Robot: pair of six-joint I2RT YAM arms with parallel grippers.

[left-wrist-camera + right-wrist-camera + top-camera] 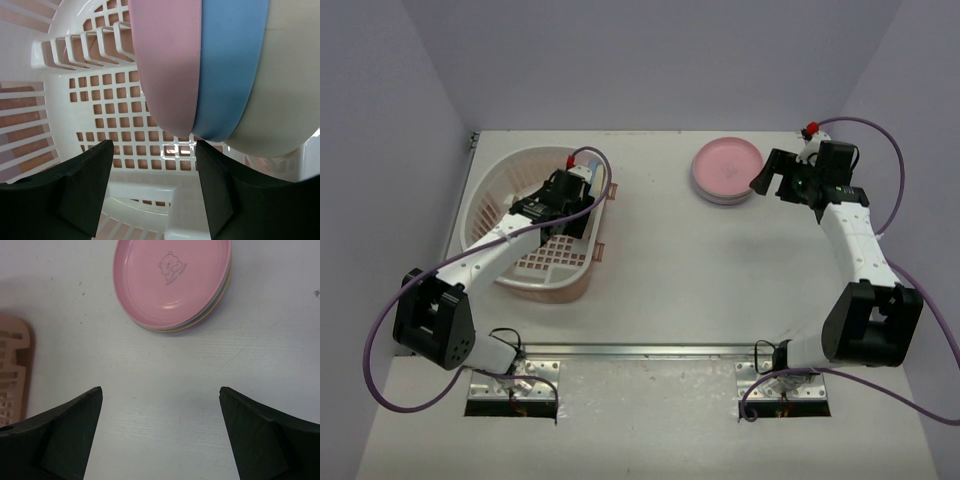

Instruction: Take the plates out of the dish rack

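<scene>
From above, the dish rack sits on the left half of the desk, and the left arm reaches into it from the near side, its head down among the standing plates at the rack's far right end. A stack of plates with a pink one on top lies flat on the desk, well apart from the rack. The right arm holds its head just beside that stack. In the left wrist view, three plates stand on edge side by side: the upright pink plate, the blue plate and the cream plate, with the rack's grid floor beneath them. The left jaws stand partly open with the grid floor showing in the gap between the two dark fingers. They grip nothing, and the pink and blue rims hang just beyond the fingertips. In the right wrist view, the right jaws are spread wide over bare desk and hold nothing. The top pink plate, printed with a small bear, lies ahead of them on yellow and lavender rims, and an edge of the rack shows at the left.
</scene>
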